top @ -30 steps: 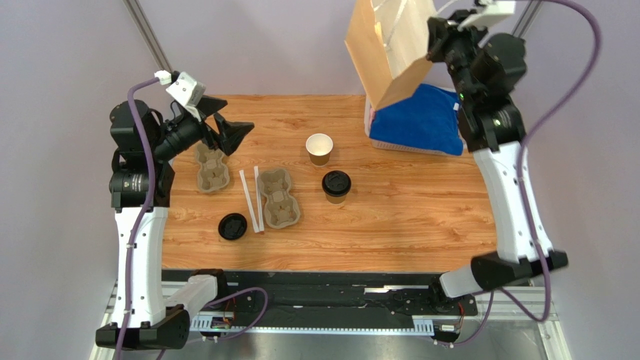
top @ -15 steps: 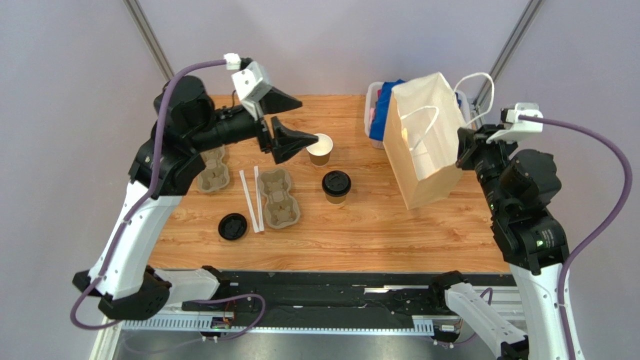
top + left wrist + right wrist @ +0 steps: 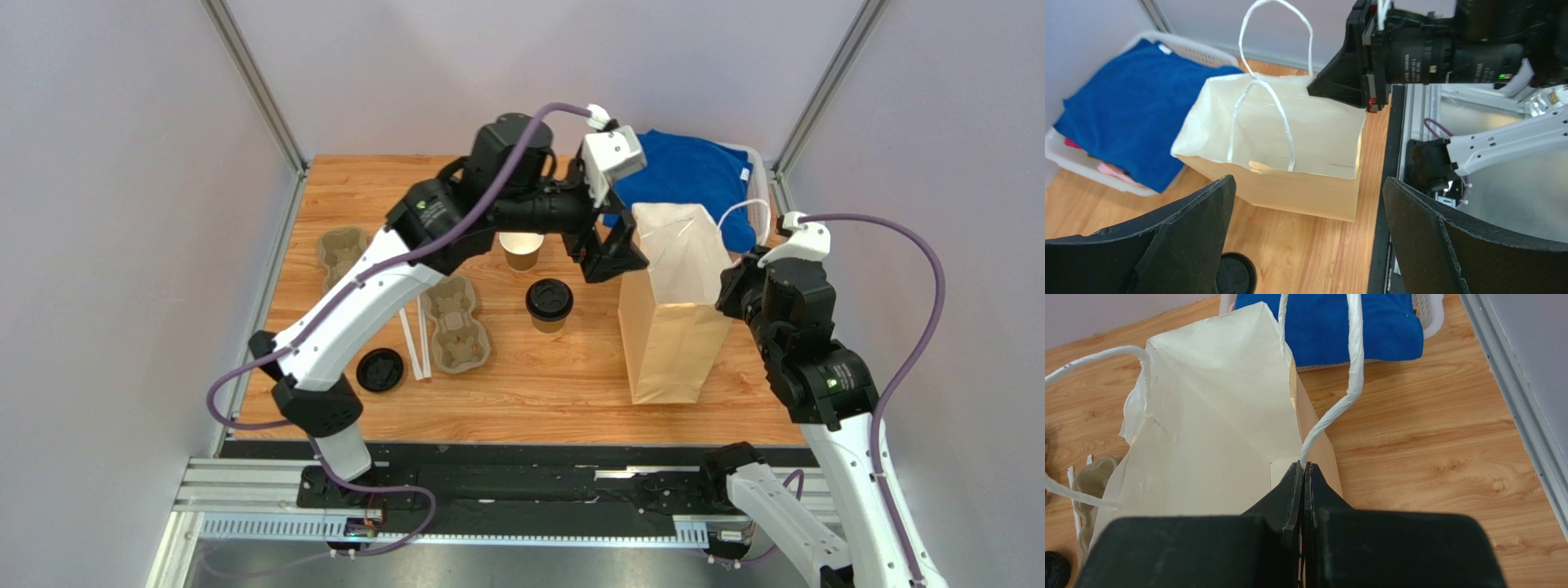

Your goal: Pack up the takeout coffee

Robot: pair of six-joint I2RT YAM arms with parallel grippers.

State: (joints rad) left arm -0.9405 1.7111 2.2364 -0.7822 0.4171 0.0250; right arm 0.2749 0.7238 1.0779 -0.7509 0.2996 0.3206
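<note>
The takeout coffee (image 3: 550, 301) stands lidded at the centre of the top view, just left of the upright paper bag (image 3: 669, 321). The left gripper (image 3: 613, 251) hangs spread wide and empty by the bag's upper-left corner. The right gripper (image 3: 1303, 473) pinches the bag's right rim.

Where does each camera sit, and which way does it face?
Top external: above, behind the bases, looking down at the table; both arms show.
Left wrist: behind the left gripper, facing the open paper bag; its open fingers frame it.
Right wrist: behind the right gripper, looking into the bag; shut fingers pinch its rim.
Shared: all see the bag.
</note>
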